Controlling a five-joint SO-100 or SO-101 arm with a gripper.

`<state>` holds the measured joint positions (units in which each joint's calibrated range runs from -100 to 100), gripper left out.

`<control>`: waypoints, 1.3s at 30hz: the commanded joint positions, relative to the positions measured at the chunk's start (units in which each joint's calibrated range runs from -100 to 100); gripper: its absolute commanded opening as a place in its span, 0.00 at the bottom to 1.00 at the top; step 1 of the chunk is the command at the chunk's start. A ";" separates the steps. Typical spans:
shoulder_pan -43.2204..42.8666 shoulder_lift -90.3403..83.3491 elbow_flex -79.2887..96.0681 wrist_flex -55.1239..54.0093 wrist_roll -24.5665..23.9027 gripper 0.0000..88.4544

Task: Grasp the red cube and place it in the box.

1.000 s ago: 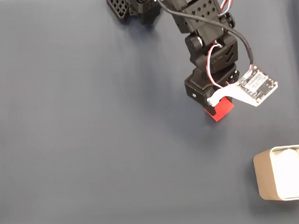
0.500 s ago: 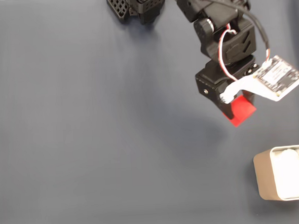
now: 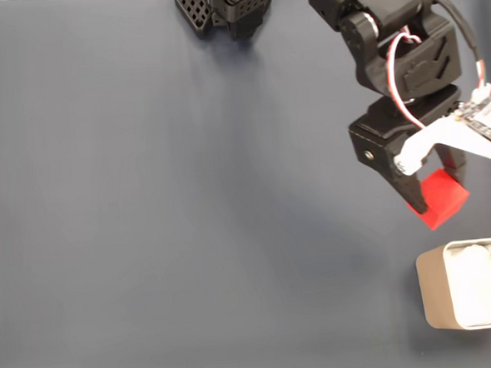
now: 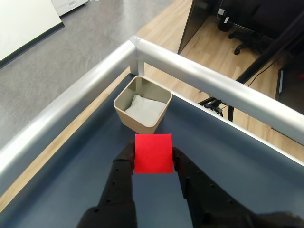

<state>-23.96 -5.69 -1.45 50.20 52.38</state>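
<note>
In the wrist view, the black two-finger gripper (image 4: 153, 160) is clamped on the small matte bright red cube (image 4: 153, 153), held above the dark blue table, and the open beige-white rounded box (image 4: 127, 115) lies near at about eleven o'clock.

red cube (image 4: 153, 153) bright red | box (image 4: 126, 115) beige, white lining | tool (image 4: 153, 159) black

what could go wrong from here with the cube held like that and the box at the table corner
1. The red cube is pinched only by the tips of the jaws, so it might slip out before reaching the box.
2. The box sits against the table's edge rail, so an overshoot could drop the cube off the table.
3. Released too early, the cube may land short, on the mat.
</note>
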 commanded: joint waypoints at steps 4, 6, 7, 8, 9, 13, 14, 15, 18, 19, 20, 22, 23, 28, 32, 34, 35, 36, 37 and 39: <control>0.74 3.61 -11.33 0.78 -0.88 0.00; 0.67 5.43 -13.70 0.78 -1.07 0.00; 0.59 6.55 -15.34 0.95 -1.22 0.00; 0.52 7.59 -16.80 1.03 -1.32 0.00; 0.52 8.72 -18.17 1.11 -1.37 0.00; 0.45 13.31 -23.64 1.11 -1.51 0.00; 0.45 14.44 -24.92 1.19 -1.51 0.00; 0.45 15.48 -26.29 1.44 -1.51 0.00; 0.45 18.60 -30.21 1.69 -1.56 0.00; 0.38 19.64 -31.67 1.85 -1.56 0.00; 0.31 20.59 -32.86 1.85 -1.61 0.00; 0.24 22.59 -35.60 2.18 -1.66 0.00; 0.17 23.63 -36.97 2.42 -1.76 0.00; -0.04 27.61 -42.53 2.59 -1.61 0.00; -0.19 30.73 -46.73 2.59 -1.32 0.00; -0.26 32.03 -48.37 2.59 -1.22 0.00; -0.26 32.64 -48.92 2.59 -1.12 0.00; -0.26 33.07 -49.37 2.51 -1.03 0.00; -0.26 33.59 -49.83 2.42 -0.93 0.00; -0.33 34.54 -50.83 2.34 -0.83 0.00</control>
<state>-23.96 29.22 -48.01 52.59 51.01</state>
